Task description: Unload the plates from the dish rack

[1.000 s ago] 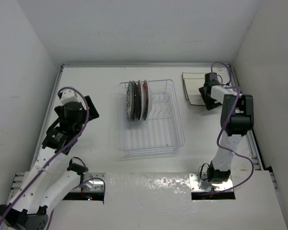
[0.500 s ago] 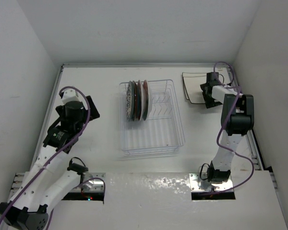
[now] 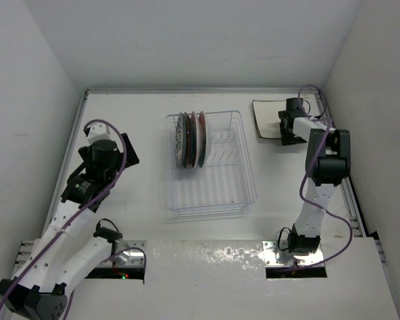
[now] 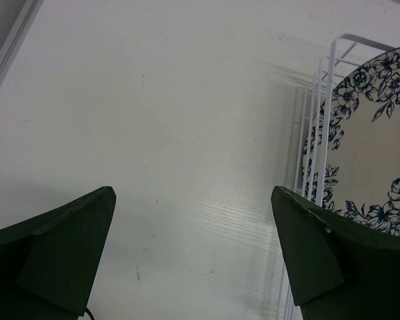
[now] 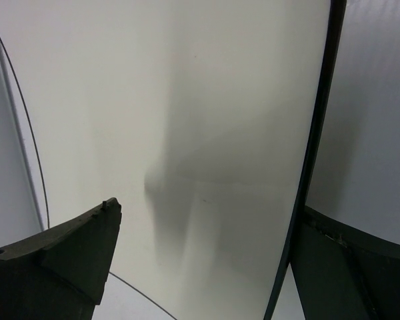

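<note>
The dish rack (image 3: 217, 180), a white wire basket, sits mid-table. About five round plates (image 3: 191, 139) stand upright in its back left part. In the left wrist view the floral plate (image 4: 370, 153) shows behind the rack's wires (image 4: 325, 87). My left gripper (image 3: 125, 151) hangs open left of the rack, nothing between its fingers (image 4: 60, 257). A square white plate (image 3: 267, 119) with a dark rim lies at the back right. My right gripper (image 3: 288, 127) is open at its right edge. In the right wrist view one finger (image 5: 67, 257) is over the plate's face (image 5: 187, 100), the other beyond its rim.
The table's back wall and right wall stand close to the square plate. A thin dark curved line (image 5: 28, 140) runs at the left of the right wrist view, beside the plate's face. The front half of the rack is empty.
The right gripper has moved toward the back wall and the square plate has gone from tilted to lying flat, with the jaws a little wider. The left arm has barely shifted.
</note>
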### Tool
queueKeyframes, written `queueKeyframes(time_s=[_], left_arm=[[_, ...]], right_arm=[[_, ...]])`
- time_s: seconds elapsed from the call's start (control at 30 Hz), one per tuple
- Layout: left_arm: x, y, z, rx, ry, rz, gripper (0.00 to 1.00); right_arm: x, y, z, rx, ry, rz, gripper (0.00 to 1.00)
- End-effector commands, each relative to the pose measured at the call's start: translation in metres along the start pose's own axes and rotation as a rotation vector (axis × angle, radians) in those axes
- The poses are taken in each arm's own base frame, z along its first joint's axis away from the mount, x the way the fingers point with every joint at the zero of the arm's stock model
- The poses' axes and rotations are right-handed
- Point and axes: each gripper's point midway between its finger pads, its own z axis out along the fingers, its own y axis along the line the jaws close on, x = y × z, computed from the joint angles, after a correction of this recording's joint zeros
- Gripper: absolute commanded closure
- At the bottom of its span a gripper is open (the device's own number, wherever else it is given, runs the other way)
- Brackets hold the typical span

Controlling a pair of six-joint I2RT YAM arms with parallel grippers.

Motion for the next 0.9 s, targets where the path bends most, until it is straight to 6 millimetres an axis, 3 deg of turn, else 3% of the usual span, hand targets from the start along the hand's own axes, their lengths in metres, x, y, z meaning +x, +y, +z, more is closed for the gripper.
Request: queueKeyframes(time_s=[0.0, 0.2, 0.43, 0.57, 0.63, 0.87], left_arm=[[-0.009, -0.004, 0.000, 0.019, -0.030, -0.008, 0.00], [-0.008, -0.005, 0.001, 0.022, -0.027, -0.007, 0.00], [-0.007, -0.006, 0.001, 0.026, -0.024, -0.005, 0.00], [-0.008, -0.005, 0.000, 0.026, -0.028, -0.007, 0.00], [-0.008, -0.005, 0.000, 0.026, -0.027, -0.006, 0.00], [-0.007, -0.006, 0.000, 0.028, -0.026, -0.006, 0.00]], right_arm=[[0.038, -0.017, 0.017, 0.049, 0.099, 0.015, 0.01], [0.045, -0.024, 0.019, 0.063, 0.113, 0.037, 0.01], [0.054, -0.047, 0.011, 0.081, 0.119, 0.132, 0.01], [0.065, -0.040, 0.008, 0.047, 0.155, 0.169, 0.01], [0.079, -0.033, 0.000, 0.029, 0.170, 0.148, 0.01], [0.091, -0.015, -0.013, -0.006, 0.209, 0.157, 0.01]])
